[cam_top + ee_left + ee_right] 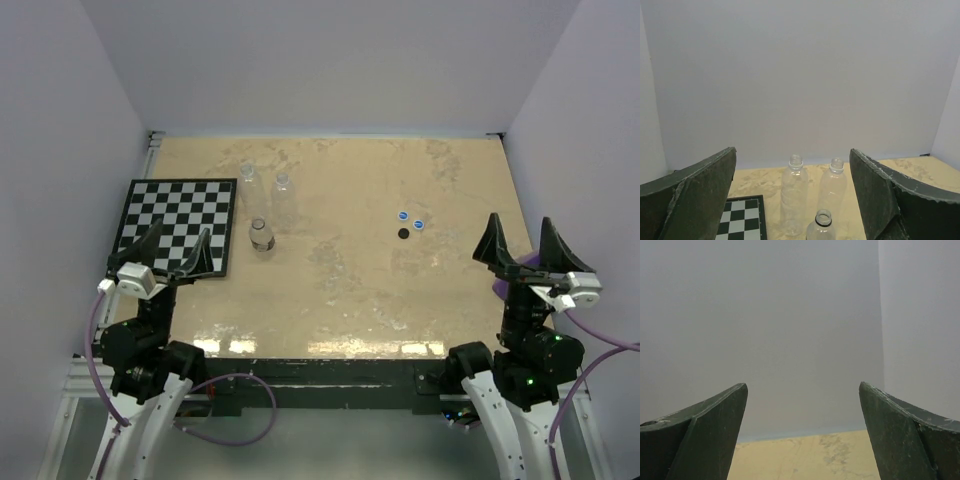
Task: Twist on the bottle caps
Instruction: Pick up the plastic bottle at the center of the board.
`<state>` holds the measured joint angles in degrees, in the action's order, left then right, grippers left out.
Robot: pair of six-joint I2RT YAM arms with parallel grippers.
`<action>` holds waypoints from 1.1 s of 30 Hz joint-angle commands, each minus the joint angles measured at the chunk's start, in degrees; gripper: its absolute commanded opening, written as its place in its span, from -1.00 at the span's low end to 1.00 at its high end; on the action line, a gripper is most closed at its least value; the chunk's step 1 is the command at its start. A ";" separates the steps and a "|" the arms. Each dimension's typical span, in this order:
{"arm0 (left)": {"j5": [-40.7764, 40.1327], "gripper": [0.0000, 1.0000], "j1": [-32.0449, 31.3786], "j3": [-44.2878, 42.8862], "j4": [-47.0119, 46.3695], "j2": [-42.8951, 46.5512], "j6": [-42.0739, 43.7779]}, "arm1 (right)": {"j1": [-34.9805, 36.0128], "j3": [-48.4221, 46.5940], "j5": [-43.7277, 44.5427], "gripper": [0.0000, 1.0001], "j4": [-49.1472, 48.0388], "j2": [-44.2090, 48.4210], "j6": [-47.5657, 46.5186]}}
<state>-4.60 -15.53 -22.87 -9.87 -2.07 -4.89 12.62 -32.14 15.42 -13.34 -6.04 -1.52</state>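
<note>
Three clear bottles stand uncapped left of the table's middle: two at the back (248, 172) (283, 183) and one nearer (262, 235). The left wrist view shows the same bottles (794, 200) (834, 187) (822, 227) upright ahead of the fingers. Two blue bottle caps (403, 215) (418, 224) and a black one (403, 234) lie together right of centre. My left gripper (180, 240) (792, 160) hangs open over the chessboard's near edge, holding nothing. My right gripper (520, 235) (802, 387) is open and empty at the right, well clear of the caps.
A black-and-white chessboard (178, 225) (742, 220) lies flat at the left, beside the bottles. White walls close the table in at the back and on both sides. Something purple (518, 263) shows under the right gripper.
</note>
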 commanded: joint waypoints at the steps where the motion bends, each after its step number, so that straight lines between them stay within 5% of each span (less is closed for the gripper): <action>1: 0.73 1.00 -0.38 0.11 -2.35 -0.48 -0.12 | -0.49 -1.87 -0.83 0.97 0.25 0.06 -1.03; 21: 2.23 1.00 -0.38 -0.85 -0.51 -2.59 -1.44 | -0.49 -1.78 -0.39 0.97 0.34 0.51 0.90; 33: 5.73 1.00 -0.29 -9.91 19.61 -22.43 -7.07 | -0.49 -3.90 -2.68 0.97 1.74 -2.75 4.42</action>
<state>-2.31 -15.57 -28.99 1.32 -17.67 -9.06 12.62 -34.70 14.02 -11.33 -8.69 1.74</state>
